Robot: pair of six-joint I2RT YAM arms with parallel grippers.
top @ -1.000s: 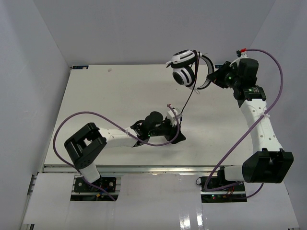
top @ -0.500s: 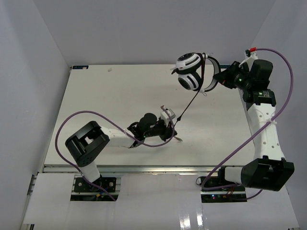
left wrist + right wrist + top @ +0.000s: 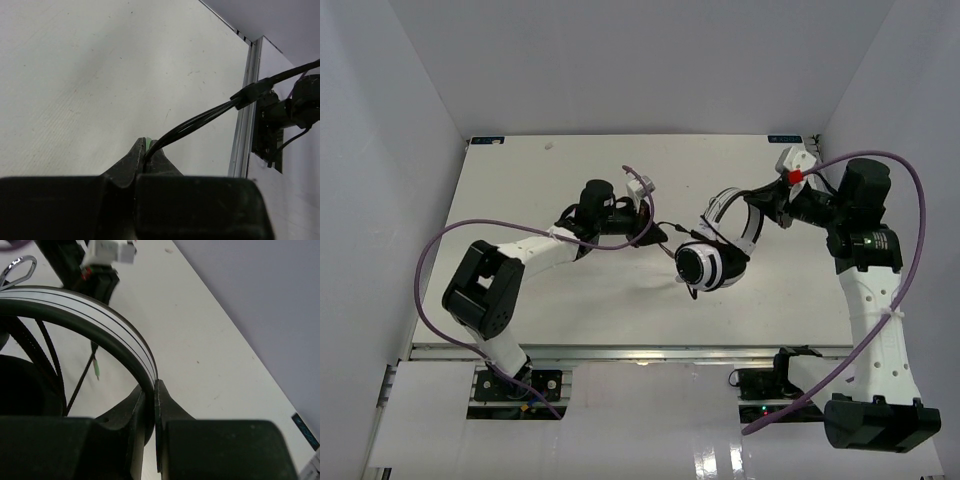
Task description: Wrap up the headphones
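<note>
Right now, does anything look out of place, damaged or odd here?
Nothing spilled or broken. The headphones hang lifted, cups down, with the right gripper clamped on the headband and the left gripper pinching the cable.

There are two robot arms: the left arm (image 3: 535,250) and the right arm (image 3: 870,290). Each arm has one claw, so that makes two: the left claw (image 3: 146,150) and the right claw (image 3: 152,390). There is one pair of headphones (image 3: 710,265), with one headband (image 3: 100,315) and one thin dark cable (image 3: 200,120). There are two purple cables (image 3: 923,225) and one tabletop (image 3: 570,180).
</note>
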